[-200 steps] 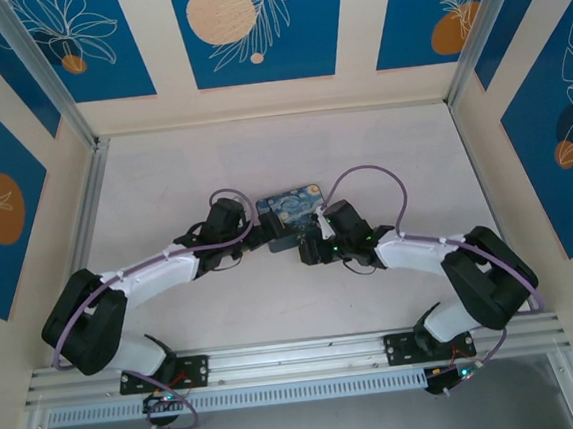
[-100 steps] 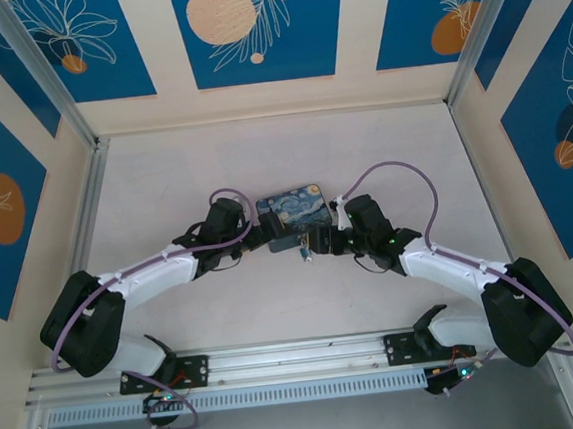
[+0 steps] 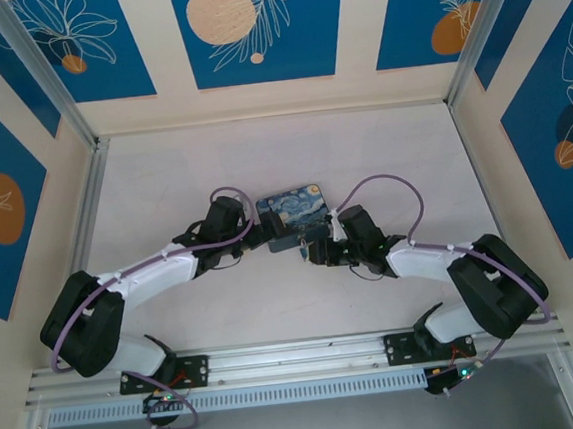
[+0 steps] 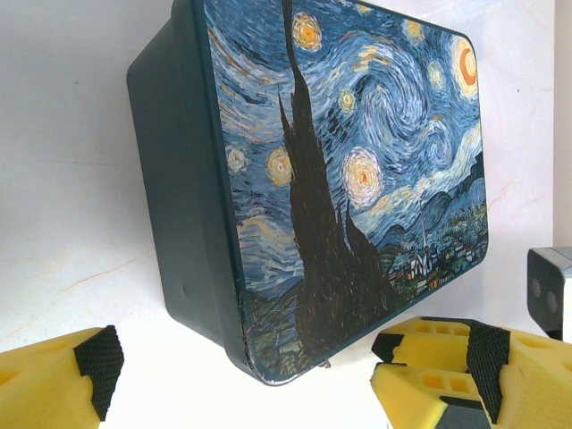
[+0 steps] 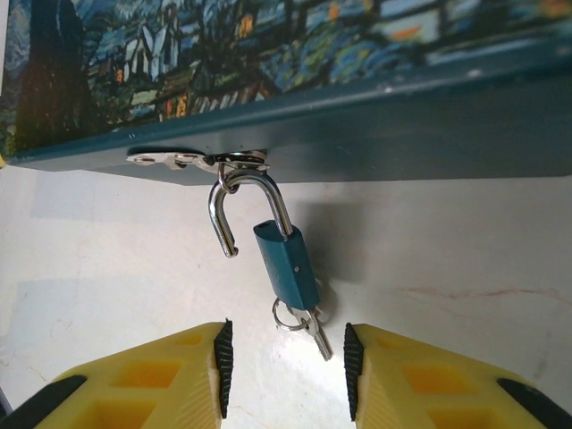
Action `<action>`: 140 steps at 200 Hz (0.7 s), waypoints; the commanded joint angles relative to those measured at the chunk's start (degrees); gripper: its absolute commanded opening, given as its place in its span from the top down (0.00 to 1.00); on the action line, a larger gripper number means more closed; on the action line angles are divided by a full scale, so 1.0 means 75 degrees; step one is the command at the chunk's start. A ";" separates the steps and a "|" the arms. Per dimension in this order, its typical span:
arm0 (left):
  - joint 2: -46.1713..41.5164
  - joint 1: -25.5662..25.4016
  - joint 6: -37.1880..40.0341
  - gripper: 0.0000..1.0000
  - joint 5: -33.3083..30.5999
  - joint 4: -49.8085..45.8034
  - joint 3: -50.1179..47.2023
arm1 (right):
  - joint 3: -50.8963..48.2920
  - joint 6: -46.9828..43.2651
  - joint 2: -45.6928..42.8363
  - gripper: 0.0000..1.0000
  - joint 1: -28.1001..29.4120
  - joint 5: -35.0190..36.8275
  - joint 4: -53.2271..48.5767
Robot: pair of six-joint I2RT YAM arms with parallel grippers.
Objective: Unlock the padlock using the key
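- The padlock (image 5: 286, 264) hangs by its bow from the metal catch (image 5: 192, 161) on the near side of the painted box (image 5: 268, 54); one end of the bow is out of the blue body, so I judge the lock is already released
- The key (image 5: 317, 338) sits in the bottom of the padlock with a small ring, its tip near the desk (image 5: 107, 268)
- Your right fingers (image 5: 161, 380) stand apart and grip nothing; the key lies in line with their gap, not touched
- To take the key, come forward straight and low and close on its head; do not push the body, I think it swings freely
- Your left fingers (image 4: 447, 371) are wide open on both sides of the box corner, holding nothing
- Both arms lie low and bent, the right arm (image 3: 441, 261) reaching in from the right, the left arm (image 3: 141, 277) from the left, wrists meeting at the box
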 commanded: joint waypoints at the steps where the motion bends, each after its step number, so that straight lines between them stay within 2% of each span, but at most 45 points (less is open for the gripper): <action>1: -0.0051 0.0096 0.0164 0.00 0.0119 -0.0154 0.0252 | -0.0028 0.0117 0.0214 0.60 0.0069 -0.0183 0.0541; 54: -0.0051 0.0095 0.0127 0.00 0.0121 -0.0139 0.0223 | 0.0129 0.0054 0.0687 0.64 0.0116 -0.0177 0.0674; 140: 0.0003 0.0094 0.0047 0.00 0.0144 -0.0038 0.0182 | 0.0319 0.0048 0.1099 0.65 0.0110 -0.0149 0.0860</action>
